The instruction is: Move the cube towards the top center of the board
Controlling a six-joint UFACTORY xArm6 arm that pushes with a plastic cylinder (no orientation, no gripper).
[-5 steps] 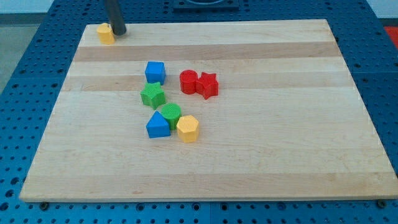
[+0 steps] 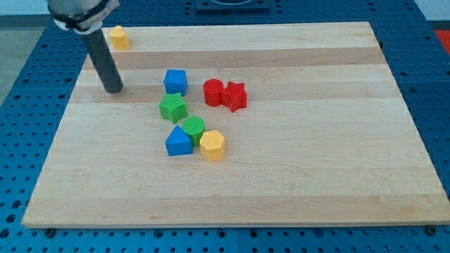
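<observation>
The blue cube (image 2: 176, 81) sits left of the board's middle, in the upper half. My tip (image 2: 114, 91) rests on the board to the cube's left, a clear gap away, a little lower in the view. The dark rod rises from it toward the view's top left. Just below the cube lies a green star (image 2: 172, 107).
A red cylinder (image 2: 213, 92) and a red star (image 2: 235, 95) sit right of the cube. A green cylinder (image 2: 193, 129), a blue wedge-like block (image 2: 178, 142) and a yellow hexagonal block (image 2: 211, 145) cluster below. A small yellow block (image 2: 119, 37) sits at the board's top left corner.
My tip has moved from beside the small yellow block at the top left corner down the board to the cube's left. No block has moved.
</observation>
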